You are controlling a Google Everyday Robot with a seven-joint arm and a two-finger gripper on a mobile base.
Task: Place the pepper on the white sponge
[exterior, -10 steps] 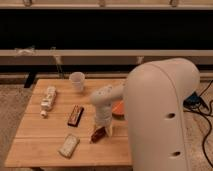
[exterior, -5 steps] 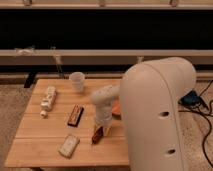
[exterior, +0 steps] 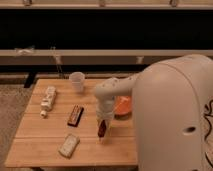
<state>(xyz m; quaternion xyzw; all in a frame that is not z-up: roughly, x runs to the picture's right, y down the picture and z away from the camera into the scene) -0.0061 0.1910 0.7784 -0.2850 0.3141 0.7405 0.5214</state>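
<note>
dark reddish-brown and slim, the pepper [exterior: 102, 128] hangs upright, a finger-shaped pod pinched between the fingers of the gripper [exterior: 102, 134], its lower tip close over the wooden table [exterior: 40, 145]. the white sponge [exterior: 69, 145], a cream block with rounded corners, lies apart from it, down-left near the table's front edge.

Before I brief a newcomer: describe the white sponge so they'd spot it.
On the wooden table, look near the front edge, left of the gripper holding the pepper. The white sponge lies there: a cream rounded block, unlike the dark bar behind it.
</note>
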